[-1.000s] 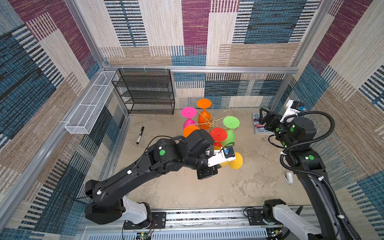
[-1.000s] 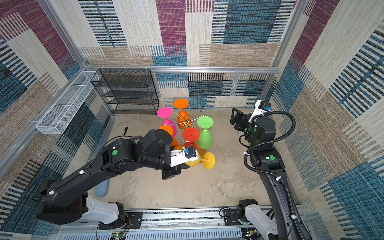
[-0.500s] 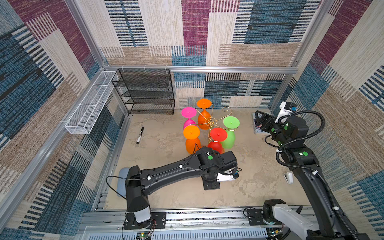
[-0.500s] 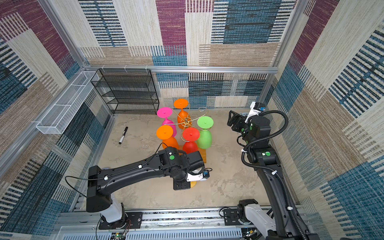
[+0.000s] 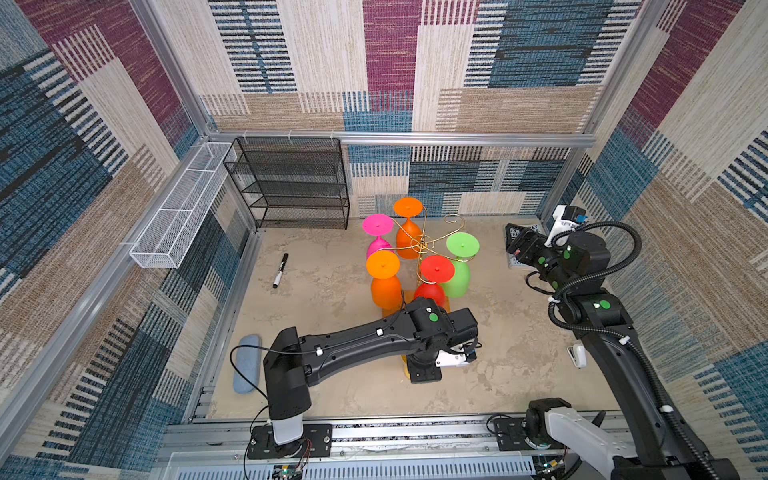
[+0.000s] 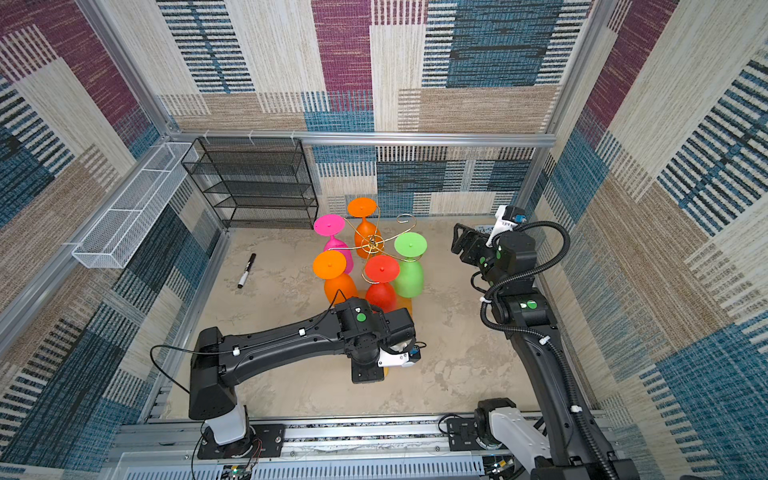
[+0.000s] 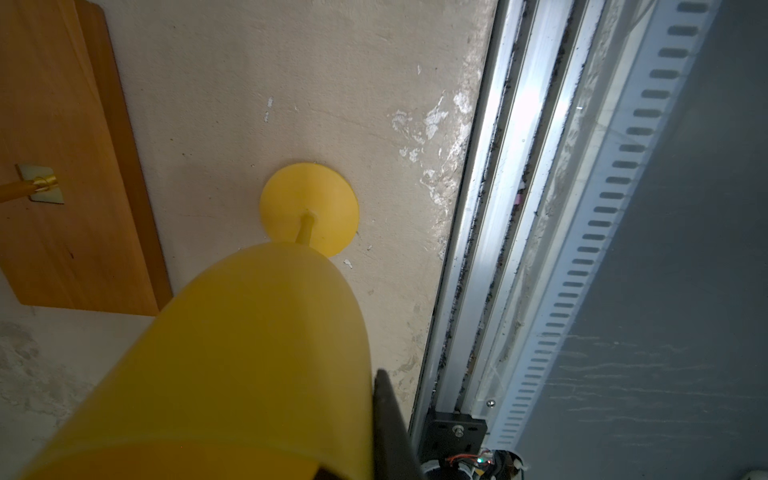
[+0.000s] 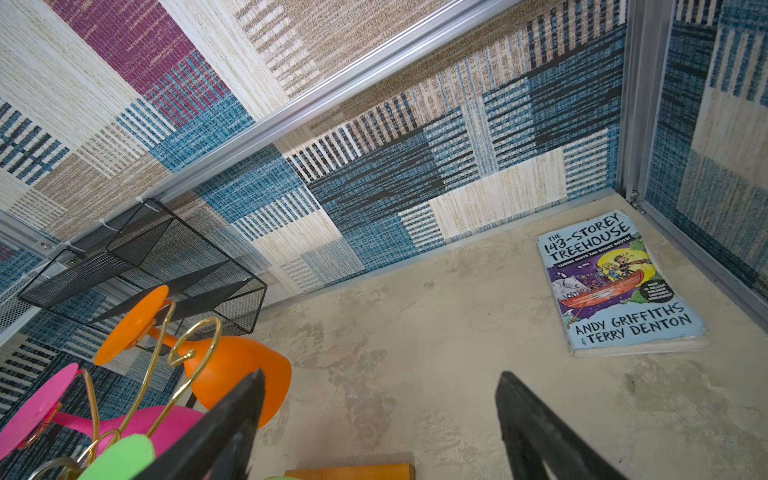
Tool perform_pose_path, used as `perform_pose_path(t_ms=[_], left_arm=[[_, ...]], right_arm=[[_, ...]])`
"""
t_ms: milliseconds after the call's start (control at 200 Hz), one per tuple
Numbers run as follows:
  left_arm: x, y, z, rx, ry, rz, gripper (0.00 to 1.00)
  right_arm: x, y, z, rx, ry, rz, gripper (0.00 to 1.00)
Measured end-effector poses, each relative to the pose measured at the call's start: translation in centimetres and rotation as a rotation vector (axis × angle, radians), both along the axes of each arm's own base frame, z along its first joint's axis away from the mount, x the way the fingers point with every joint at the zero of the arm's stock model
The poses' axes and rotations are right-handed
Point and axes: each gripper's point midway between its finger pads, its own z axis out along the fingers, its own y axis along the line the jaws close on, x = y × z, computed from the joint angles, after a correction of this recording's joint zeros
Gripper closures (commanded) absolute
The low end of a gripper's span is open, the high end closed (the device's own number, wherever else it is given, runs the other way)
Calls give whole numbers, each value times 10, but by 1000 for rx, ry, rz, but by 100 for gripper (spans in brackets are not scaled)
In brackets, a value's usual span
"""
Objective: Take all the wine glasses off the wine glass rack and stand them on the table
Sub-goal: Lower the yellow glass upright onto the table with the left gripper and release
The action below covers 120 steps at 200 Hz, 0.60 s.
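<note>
the left gripper [image 5: 423, 373] is pressed together on the bowl of the yellow wine glass [image 7: 249, 353]. one black finger [image 7: 388, 419] shows against the bowl's side in the left wrist view. the glass is off the wine glass rack [image 5: 422, 245] and stands bowl up. its round foot [image 7: 309, 208] is down at the table [image 5: 332, 316], between the rack's wooden base [image 7: 62, 166] and the front rail [image 7: 498, 187]. whether the foot rests flat on the surface or hangs just above it cannot be told.

the step in hand looks like setting the glass down and letting go. doing it well probably means lowering straight down until the whole foot bears on the table, with the stem vertical. the jaws then part slowly and evenly, so neither finger drags the bowl sideways. the glass has a big bowl on a thin stem and will likely tip at a small nudge.

once free, the gripper should rise straight up past the rim before swinging off. it should not sweep toward the rack, where the red glass [image 5: 436, 270] and an orange glass [image 5: 383, 266] hang upside down close to the arm.

the right gripper [image 8: 380, 376] is spread wide and empty near the book [image 8: 615, 286]. it is best left out of the way.
</note>
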Motion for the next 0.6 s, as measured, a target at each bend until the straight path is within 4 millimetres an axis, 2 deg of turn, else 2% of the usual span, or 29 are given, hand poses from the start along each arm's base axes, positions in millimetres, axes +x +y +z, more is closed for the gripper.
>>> perform_pose_path(t_ms=[346, 476, 601], left_arm=[[2, 1, -3, 44, 4, 20, 64], [5, -1, 5, 32, -13, 23, 56], [6, -2, 18, 10, -26, 27, 53]], right_arm=[[4, 4, -3, 10, 10, 17, 12], [3, 6, -3, 17, 9, 30, 12], [2, 12, 5, 30, -4, 64, 11]])
